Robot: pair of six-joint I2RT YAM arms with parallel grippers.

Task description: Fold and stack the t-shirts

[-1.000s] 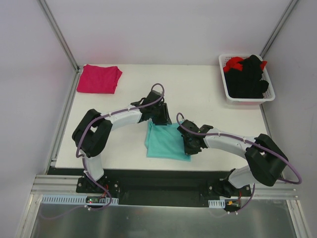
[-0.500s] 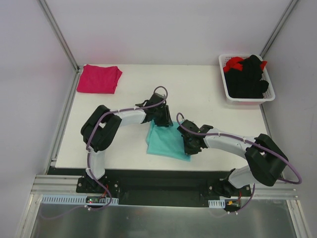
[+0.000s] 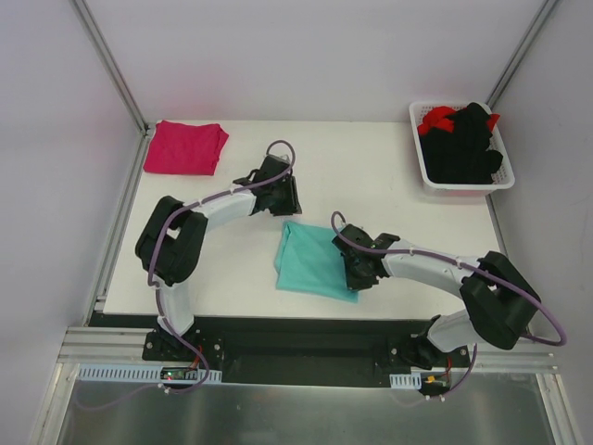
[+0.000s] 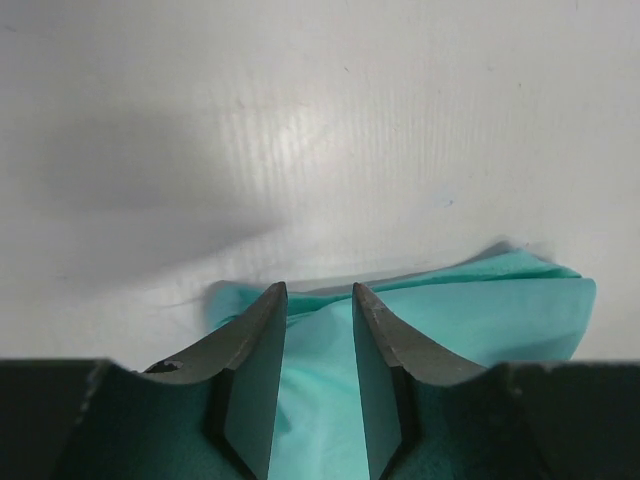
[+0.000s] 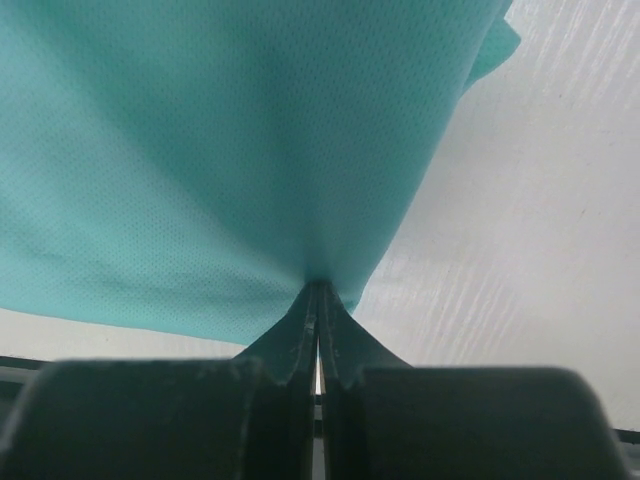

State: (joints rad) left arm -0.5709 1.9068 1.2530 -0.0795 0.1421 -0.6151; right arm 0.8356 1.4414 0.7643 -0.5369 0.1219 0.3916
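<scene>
teal t-shirt (image 3: 313, 261): folded into a rough rectangle, lying flat, lower centre of frame
magenta t-shirt (image 3: 185, 147): folded, flat, upper left
black and red garments (image 3: 460, 144): unfolded heap in white basket (image 3: 463, 186), upper right

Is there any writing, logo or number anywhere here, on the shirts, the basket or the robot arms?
None can be read.
The teal t-shirt, the pink t-shirt and the white basket show no print.
Any marking on the arm bases is too small to tell.
</scene>
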